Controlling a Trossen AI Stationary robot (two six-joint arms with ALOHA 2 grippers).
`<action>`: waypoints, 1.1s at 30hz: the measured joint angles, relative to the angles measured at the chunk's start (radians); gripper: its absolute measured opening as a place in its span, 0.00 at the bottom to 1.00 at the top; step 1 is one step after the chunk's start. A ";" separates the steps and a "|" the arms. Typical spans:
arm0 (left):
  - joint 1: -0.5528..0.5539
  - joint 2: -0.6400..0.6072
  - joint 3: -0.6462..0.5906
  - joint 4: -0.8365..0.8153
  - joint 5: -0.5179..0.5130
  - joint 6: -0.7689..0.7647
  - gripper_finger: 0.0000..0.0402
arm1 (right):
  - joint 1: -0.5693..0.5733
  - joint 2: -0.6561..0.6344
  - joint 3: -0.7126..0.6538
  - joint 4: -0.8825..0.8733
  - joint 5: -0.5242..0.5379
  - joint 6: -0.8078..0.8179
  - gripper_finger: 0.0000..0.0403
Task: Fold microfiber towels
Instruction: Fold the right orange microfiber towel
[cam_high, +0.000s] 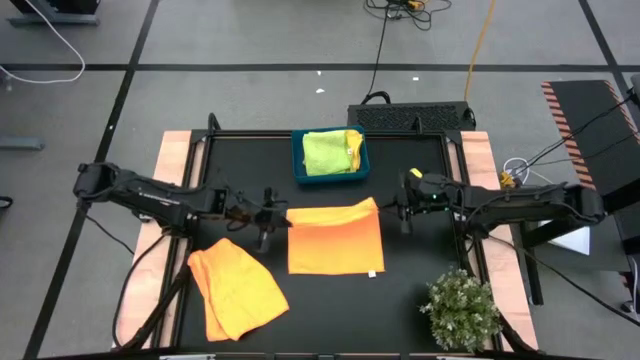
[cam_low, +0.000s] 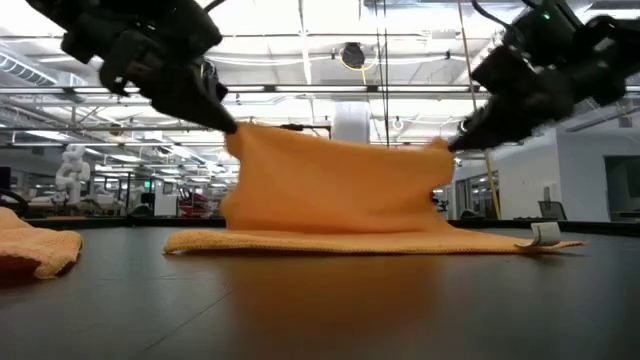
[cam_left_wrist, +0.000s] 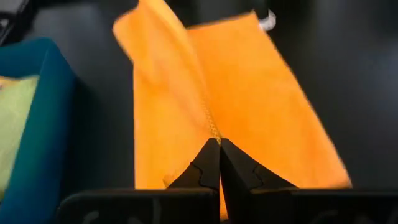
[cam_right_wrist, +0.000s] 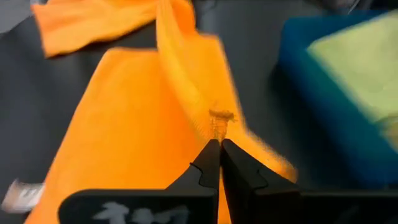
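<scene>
A: The left hand (cam_high: 270, 217) is closed tight on the back left corner of the orange towel (cam_high: 335, 240) in the middle of the tabletop (cam_high: 410, 290), and the right hand (cam_high: 402, 208) is closed on the back right corner. Both corners are lifted, the front part of the towel lies flat.

B: So the fold is in progress, I think. Where are the other towels?

A: A second orange towel (cam_high: 238, 290) lies crumpled near the front left of the tabletop. A lime green towel (cam_high: 324, 153) and a pale yellow one (cam_high: 352, 141) lie in the teal tray (cam_high: 298, 160) at the back. A small green plant (cam_high: 461, 310) stands at the front right.

B: How to do this step well?

A: In my opinion both hands should carry the raised edge toward the front together, at the same height and speed, so the cloth stays stretched between them. They should lay the corners exactly on the front corners, where the white label (cam_high: 370, 272) is, and only then let go. If one hand goes ahead, the edge will probably land crooked.
</scene>
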 joint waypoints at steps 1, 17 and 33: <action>-0.008 0.016 -0.002 0.010 0.000 -0.011 0.01 | 0.012 -0.001 -0.023 0.009 -0.001 0.018 0.00; -0.119 0.096 -0.004 0.056 0.059 -0.108 0.01 | 0.221 -0.002 -0.173 0.265 -0.054 0.210 0.00; -0.160 0.111 -0.003 0.062 0.026 -0.183 0.06 | 0.311 0.050 -0.173 0.270 -0.026 0.282 0.04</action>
